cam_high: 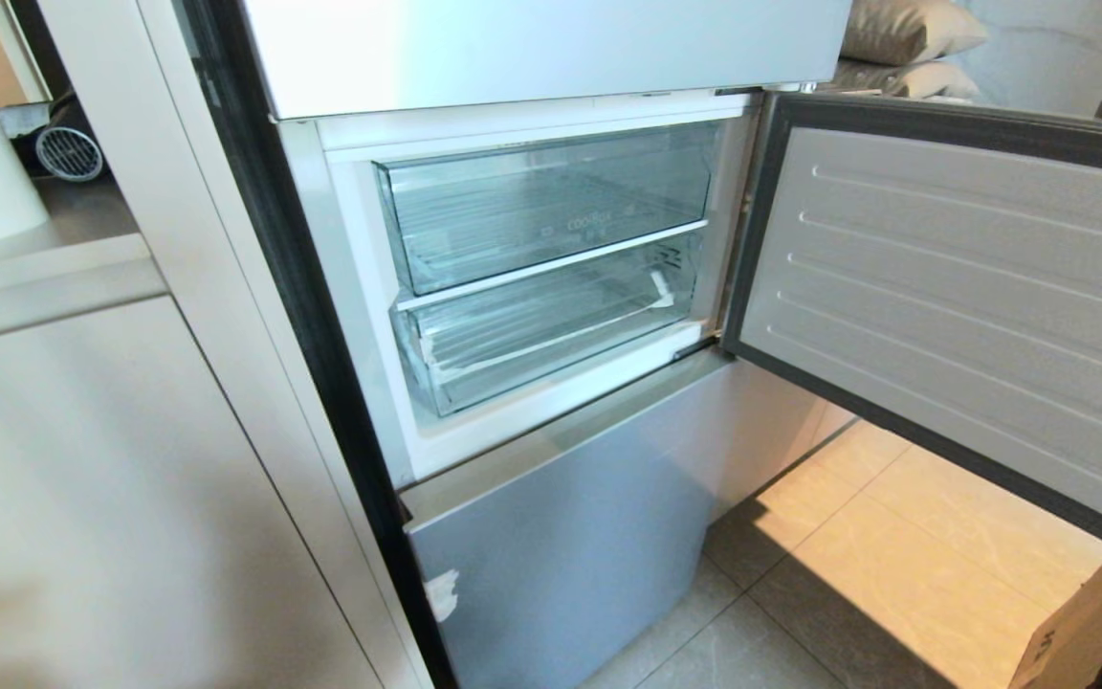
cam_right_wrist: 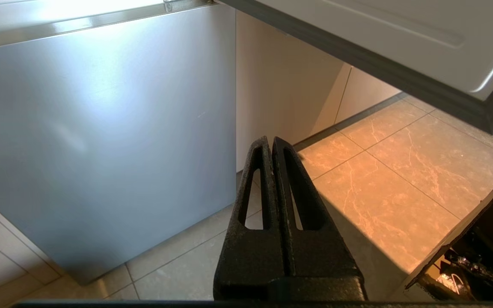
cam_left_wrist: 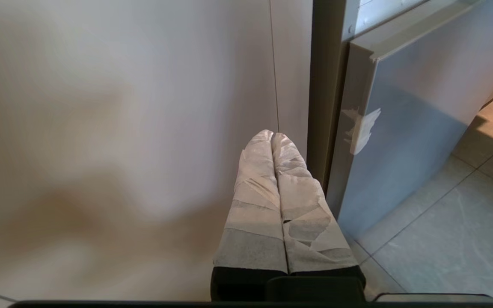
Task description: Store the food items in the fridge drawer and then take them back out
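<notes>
You see the fridge drawer (cam_high: 551, 340), ribbed clear plastic with whitish tape on a front corner, pushed in beneath the other clear bin (cam_high: 541, 206). Your left gripper (cam_left_wrist: 272, 136), fingers wrapped in pale tape, is pressed together; the black right gripper (cam_right_wrist: 271, 143) too.
</notes>
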### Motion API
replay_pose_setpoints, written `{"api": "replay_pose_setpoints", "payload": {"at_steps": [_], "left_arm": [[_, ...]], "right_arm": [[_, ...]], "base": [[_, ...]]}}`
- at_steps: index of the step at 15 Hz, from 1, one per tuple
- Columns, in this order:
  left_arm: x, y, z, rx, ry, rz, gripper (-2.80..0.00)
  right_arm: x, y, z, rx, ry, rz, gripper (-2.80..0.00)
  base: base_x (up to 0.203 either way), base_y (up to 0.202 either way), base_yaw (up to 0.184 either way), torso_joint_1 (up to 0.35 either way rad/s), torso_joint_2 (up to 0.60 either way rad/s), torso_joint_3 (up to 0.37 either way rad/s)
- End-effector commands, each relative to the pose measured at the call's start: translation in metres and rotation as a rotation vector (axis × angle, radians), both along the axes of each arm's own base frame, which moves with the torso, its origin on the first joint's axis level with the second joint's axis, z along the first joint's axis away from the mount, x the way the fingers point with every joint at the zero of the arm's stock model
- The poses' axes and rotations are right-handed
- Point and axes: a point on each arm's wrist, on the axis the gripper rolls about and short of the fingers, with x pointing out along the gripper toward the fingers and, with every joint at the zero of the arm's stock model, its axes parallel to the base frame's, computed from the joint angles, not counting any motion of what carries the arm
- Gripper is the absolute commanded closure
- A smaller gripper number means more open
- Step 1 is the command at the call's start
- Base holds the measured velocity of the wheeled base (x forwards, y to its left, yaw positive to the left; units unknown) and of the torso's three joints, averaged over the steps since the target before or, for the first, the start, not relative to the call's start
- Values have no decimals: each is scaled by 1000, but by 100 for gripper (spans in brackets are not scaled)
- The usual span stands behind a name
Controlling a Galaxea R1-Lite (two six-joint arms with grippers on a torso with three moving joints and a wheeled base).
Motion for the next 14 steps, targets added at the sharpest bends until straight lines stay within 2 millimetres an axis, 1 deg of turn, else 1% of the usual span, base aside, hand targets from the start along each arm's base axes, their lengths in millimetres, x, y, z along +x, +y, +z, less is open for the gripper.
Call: {"api": "replay_pose_setpoints", "payload": {"at_steps": [1, 2, 3, 4, 5, 14], "left_arm": [[-6, 0, -10, 25, -85, -7, 0], [-4, -1, -9, 28, -138, -18, 0], [-3, -2, -10, 16, -154, -78, 0], [-2, -4, -16, -22, -108, -148, 0], [-3, -4, -21, -60, -52, -150, 0], [-3, -3, -21, -116, -57, -110, 0]], "right_arm": [[0, 0, 0, 1, 0, 1, 0], [0, 0, 0, 2, -1, 1, 0], [0, 0, 0, 4, -2, 1, 0], [0, 0, 0, 4, -2, 1, 0], [0, 0, 0, 4, -2, 1, 0], [0, 0, 0, 4, -2, 1, 0]], "base": [[0, 0, 0, 0, 0, 0], [0, 0, 0, 0, 0, 0], [0, 0, 0, 0, 0, 0], [0, 0, 0, 0, 0, 0], [0, 0, 0, 0, 0, 0], [0, 0, 0, 0, 0, 0]]}}
